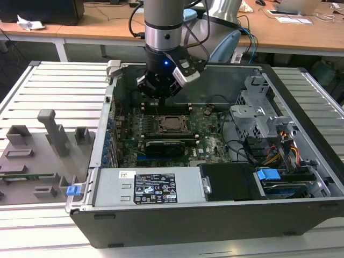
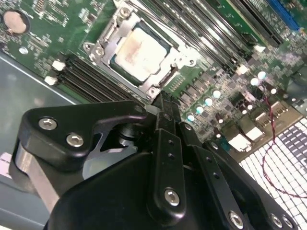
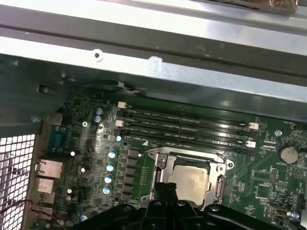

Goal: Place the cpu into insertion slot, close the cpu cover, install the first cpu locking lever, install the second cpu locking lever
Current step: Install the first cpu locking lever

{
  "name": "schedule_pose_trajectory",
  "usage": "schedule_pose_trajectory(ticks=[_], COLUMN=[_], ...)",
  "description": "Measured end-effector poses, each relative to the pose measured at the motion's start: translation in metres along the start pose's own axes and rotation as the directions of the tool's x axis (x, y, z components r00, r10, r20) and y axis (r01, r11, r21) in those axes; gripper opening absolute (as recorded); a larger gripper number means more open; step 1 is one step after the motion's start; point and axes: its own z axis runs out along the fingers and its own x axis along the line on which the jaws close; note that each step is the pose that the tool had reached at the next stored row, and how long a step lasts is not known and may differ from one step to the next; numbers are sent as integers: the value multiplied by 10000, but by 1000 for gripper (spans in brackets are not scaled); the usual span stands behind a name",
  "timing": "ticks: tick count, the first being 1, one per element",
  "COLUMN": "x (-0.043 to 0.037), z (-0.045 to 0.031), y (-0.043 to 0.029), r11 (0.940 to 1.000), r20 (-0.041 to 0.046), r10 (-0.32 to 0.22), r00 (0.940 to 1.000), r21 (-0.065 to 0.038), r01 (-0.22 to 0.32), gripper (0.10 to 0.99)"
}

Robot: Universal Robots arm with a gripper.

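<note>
The cpu (image 2: 139, 51) is seen seated in the insertion slot (image 3: 160, 168), with the cpu cover (image 2: 178, 58) apparently closed over it. The gripper (image 2: 162, 98) is held closed and empty just beside the slot; lever installation is judged in hand, calling for precise fingertip contact.

Work surface (image 1: 64, 80): pale slatted metal top, evenly lit. Grey fixture blocks (image 1: 51, 131) sit on it at the exterior view's left. Far side: long wooden desk (image 1: 322, 35) with cables (image 1: 247, 32), papers (image 1: 293, 20) and a dark box (image 1: 45, 11).
</note>
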Motion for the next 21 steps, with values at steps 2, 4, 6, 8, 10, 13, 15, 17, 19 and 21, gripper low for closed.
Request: schedule_pose_trajectory(ticks=[2, 4, 6, 8, 10, 13, 15, 17, 19, 21], x=[70, 147, 190, 230, 260, 297, 294, 291, 284, 275], z=[0, -1, -1, 1, 3, 22, 26, 29, 33, 38], y=[11, 22, 29, 35, 40, 147, 170, 191, 204, 215], r11=[10000, 10000, 10000, 10000, 10000, 9999, 9999, 9999, 9998, 9998], r20=[7, 11, 11, 12, 14, 15, 15, 15, 13, 11], r10=[10, 11, 10, 9, 11, 137, 145, 151, 160, 172], r00=[10000, 10000, 10000, 10000, 10000, 9999, 9999, 9999, 9999, 9999], r21=[-37, -60, -68, -72, -76, -74, -74, -73, -74, -74], r01=[-10, -11, -10, -9, -11, -137, -145, -151, -160, -172], gripper=[106, 106, 106, 106, 106, 106, 106, 106, 106, 106])
